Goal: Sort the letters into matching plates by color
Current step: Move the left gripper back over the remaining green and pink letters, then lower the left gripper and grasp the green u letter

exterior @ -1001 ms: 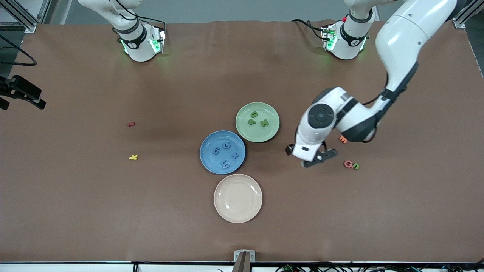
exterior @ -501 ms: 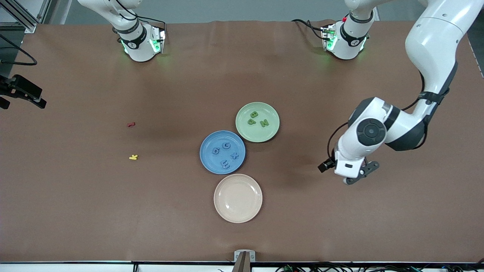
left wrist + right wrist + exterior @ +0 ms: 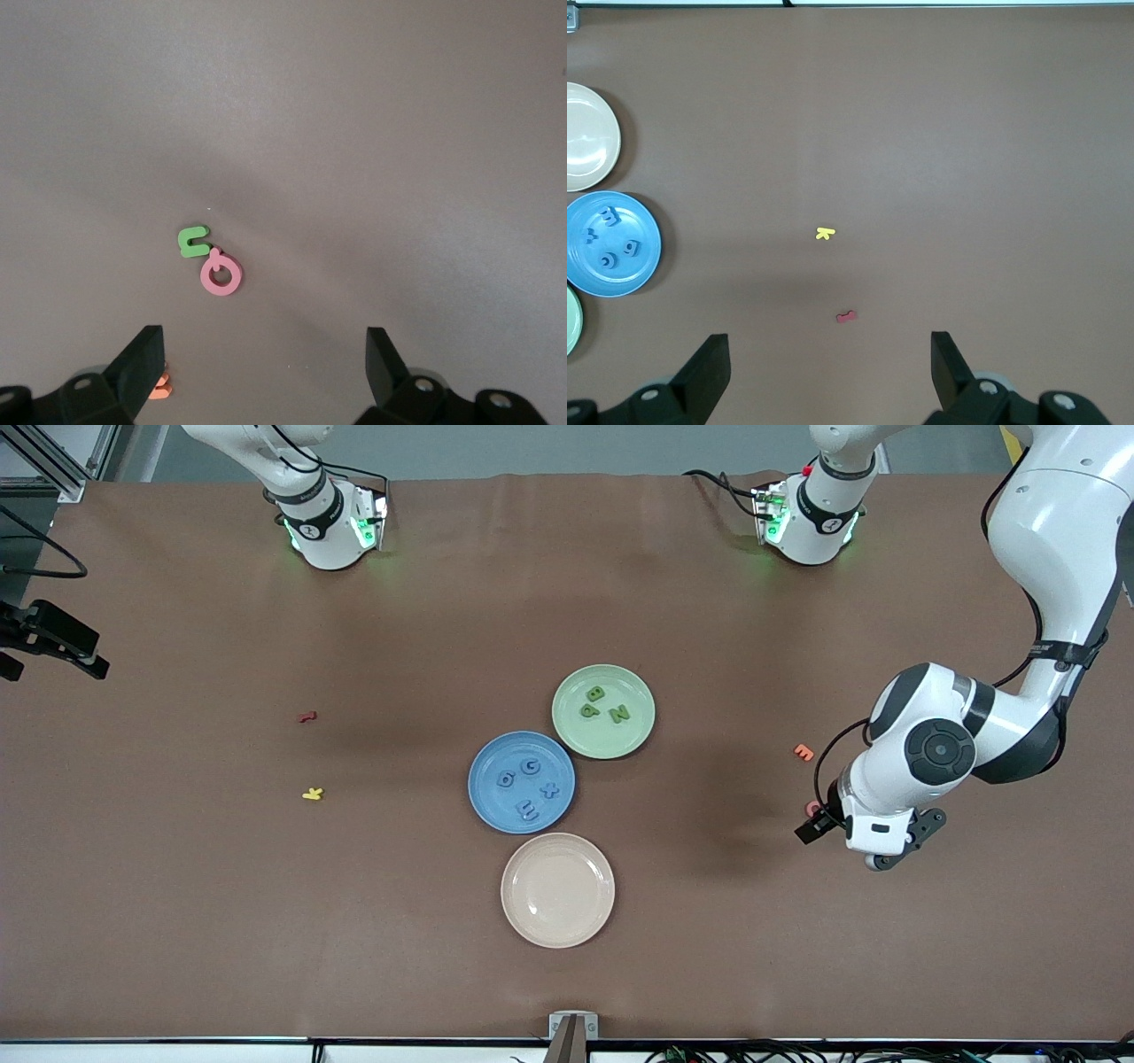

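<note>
While four blue letters sit in blue plate and three green in green plate, last green letter u lies on table, touching pink letter. Left hand hovers over it, fingers spread, empty; u sits just ahead of fingertips. Right hand spread, waits high above table.

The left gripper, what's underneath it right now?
Under the open left gripper lie a green letter u and a pink letter, touching, on bare table. In the front view the arm covers the green one entirely and most of the pink.
</note>
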Available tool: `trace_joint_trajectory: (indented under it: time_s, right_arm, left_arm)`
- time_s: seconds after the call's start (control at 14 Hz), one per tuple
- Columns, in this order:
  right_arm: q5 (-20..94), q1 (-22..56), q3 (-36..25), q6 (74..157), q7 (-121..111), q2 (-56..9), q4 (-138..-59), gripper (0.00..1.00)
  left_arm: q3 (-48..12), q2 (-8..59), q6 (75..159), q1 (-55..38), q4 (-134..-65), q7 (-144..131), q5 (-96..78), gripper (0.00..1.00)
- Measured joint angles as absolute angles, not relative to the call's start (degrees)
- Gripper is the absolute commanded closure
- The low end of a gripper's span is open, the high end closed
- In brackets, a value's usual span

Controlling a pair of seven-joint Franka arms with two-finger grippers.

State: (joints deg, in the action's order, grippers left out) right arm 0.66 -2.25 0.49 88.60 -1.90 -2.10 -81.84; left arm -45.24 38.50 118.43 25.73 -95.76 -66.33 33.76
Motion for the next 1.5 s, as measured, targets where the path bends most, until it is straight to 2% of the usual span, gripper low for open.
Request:
trace_joint_trajectory:
  time_s: [1.5]
  right_arm:
    - [0.32,-2.61,0.26,88.59,-1.9,-2.1,-81.84,0.0]
  left_arm:
    - [-40.8,41.18,120.15,27.53,-95.07,-61.94,33.64,0.05]
